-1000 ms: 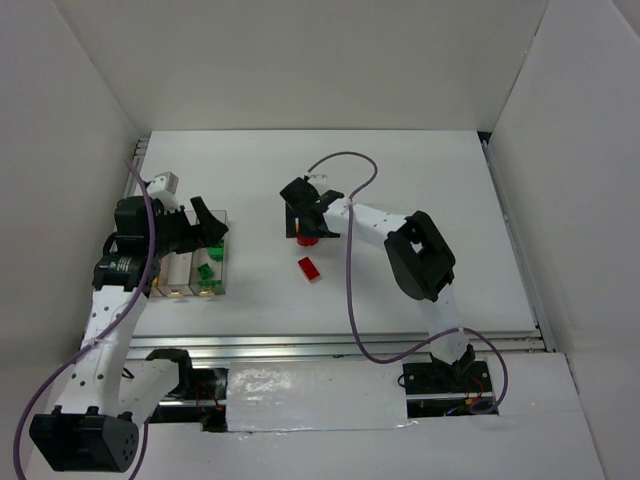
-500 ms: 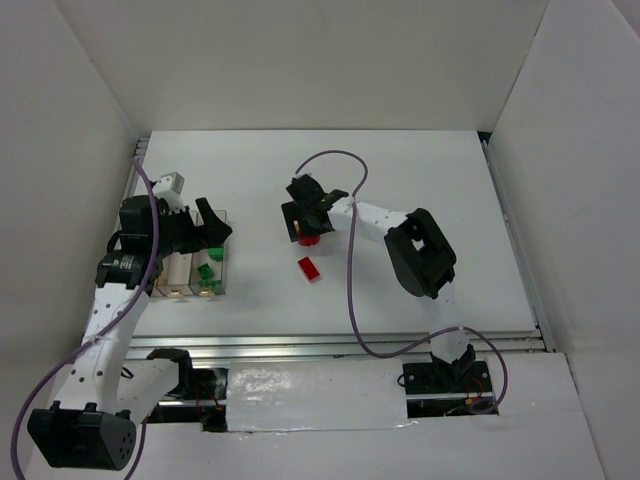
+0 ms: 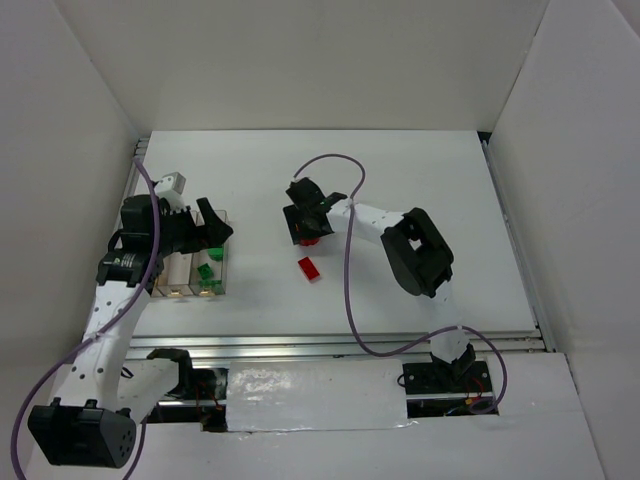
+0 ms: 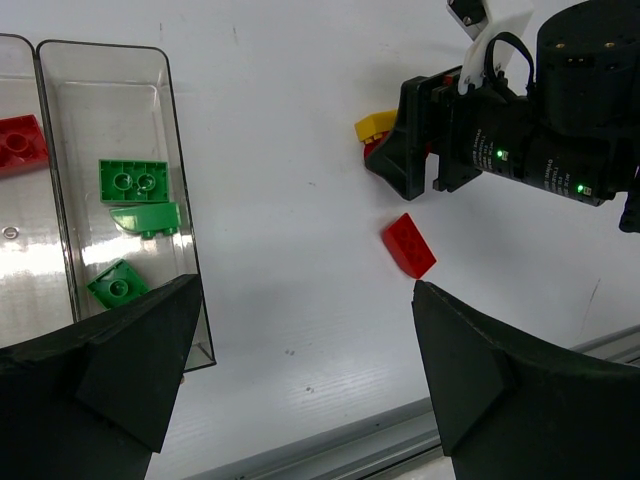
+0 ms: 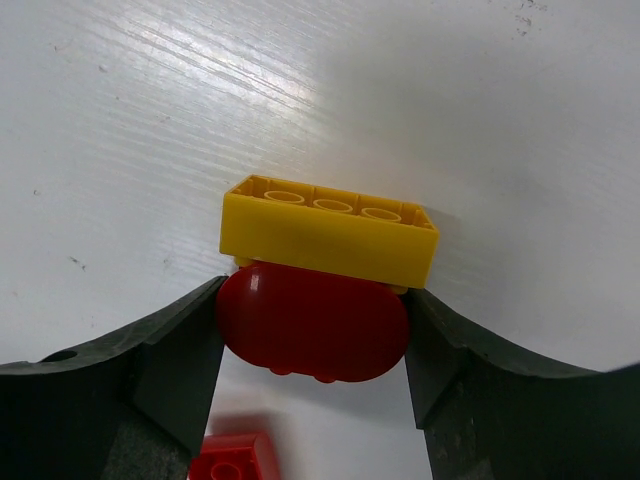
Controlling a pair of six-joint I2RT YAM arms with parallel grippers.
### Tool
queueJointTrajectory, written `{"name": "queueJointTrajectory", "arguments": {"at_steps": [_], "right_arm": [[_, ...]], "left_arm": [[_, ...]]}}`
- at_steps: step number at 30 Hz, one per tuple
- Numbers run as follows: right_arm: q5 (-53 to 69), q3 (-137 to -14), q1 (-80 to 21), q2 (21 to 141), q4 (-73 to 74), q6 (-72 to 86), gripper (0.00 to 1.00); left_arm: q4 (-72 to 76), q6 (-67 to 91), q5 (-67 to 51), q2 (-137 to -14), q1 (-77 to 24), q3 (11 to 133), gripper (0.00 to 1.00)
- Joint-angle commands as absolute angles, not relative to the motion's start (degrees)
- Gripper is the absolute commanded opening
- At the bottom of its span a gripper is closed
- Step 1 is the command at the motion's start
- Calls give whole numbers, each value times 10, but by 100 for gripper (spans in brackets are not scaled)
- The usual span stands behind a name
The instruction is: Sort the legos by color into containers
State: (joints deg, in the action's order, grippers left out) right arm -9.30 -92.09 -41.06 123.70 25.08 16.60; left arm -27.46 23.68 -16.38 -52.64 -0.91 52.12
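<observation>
Right wrist view: I have the right gripper [image 5: 312, 345] down on the white table [image 5: 120, 120], its fingers [image 5: 170, 370] set either side of a red rounded lego [image 5: 312, 318]. The pads look to be against both its ends, though I can't tell how firmly they press. A yellow brick [image 5: 330, 238] lies touching that lego at its 12 o'clock, and a red brick [image 5: 232, 460] sits at its 7 o'clock, apart from it. From the top camera this cluster is near the table's middle, with the red brick at about 6 o'clock of the right gripper. The left gripper [image 4: 300, 380] hangs with its fingers wide apart and nothing between them, above the containers [image 4: 100, 46] at the table's 9 o'clock side. One bin holds three green legos [image 4: 133, 180]; the bin beside it shows a red lego [image 4: 20, 140].
</observation>
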Motion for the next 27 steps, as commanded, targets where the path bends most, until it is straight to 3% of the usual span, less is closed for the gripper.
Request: {"name": "queueJointTrajectory", "arguments": {"at_steps": [1,7,8,18,27], "right_arm": [[-100,-940,-410,1243,255,164,69],[-91,-919,-410,1224,233,165,33],[-86,-900,-410,1216,214,163,0],[-12,-709,-455,945,55,49,0],[62,-669,-565,833,66,-33,0]], "left_arm": [[-267,220,-171,-529,-11,530,99],[-265,221,-189,-533,-11,530,100],[-264,222,-192,-533,-11,531,99],[-260,315,-288,-553,-11,548,99],[-187,474,-417,-494,-15,544,100]]}}
